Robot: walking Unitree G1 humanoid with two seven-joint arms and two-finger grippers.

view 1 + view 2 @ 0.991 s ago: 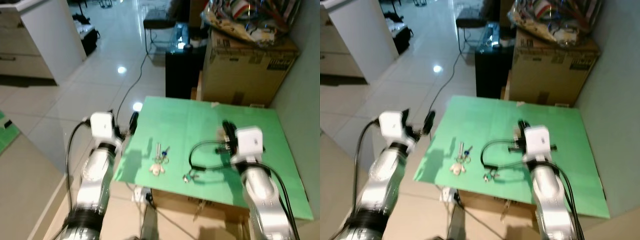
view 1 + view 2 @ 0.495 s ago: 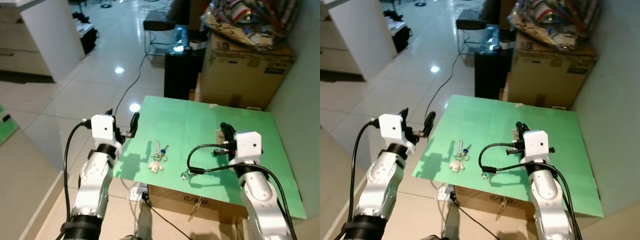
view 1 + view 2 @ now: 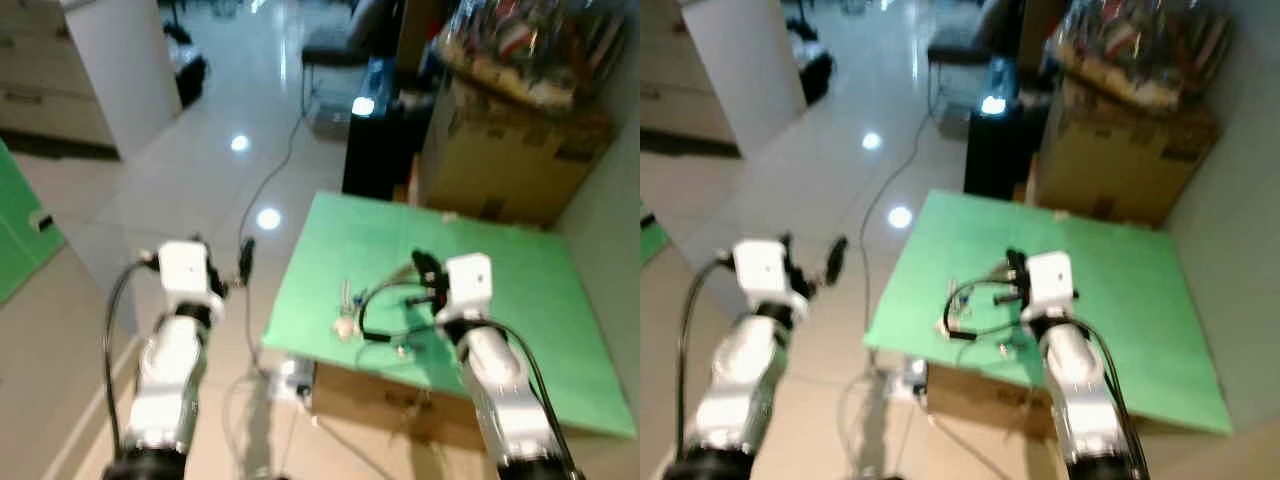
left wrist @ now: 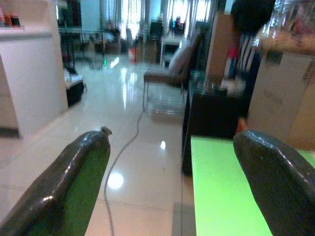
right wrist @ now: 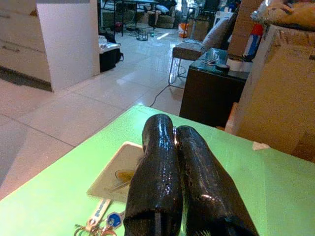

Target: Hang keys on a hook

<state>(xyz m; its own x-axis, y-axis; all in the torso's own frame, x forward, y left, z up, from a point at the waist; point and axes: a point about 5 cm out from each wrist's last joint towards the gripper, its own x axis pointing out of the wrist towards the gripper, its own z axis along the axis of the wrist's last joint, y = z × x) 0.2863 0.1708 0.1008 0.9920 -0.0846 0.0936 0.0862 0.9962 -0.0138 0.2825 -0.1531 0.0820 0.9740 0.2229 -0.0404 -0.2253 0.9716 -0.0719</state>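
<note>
A bunch of keys with a pale charm lies near the left edge of the green table. My right gripper hovers over the table just right of the keys, and a black cable loops from its wrist. In the right wrist view its two black fingers are pressed together with a pale card between them, above the keys. My left gripper is held up over the floor, left of the table, with its fingers spread wide apart.
A cardboard box with bags on top and a black cabinet stand behind the table. A white cabinet stands at the far left. A cable runs across the glossy floor to a power strip under the table's front edge.
The whole view has shifted and blurred, so the camera moved. The right gripper stands closer to the keys than before. The left gripper is now farther from the table's left edge.
</note>
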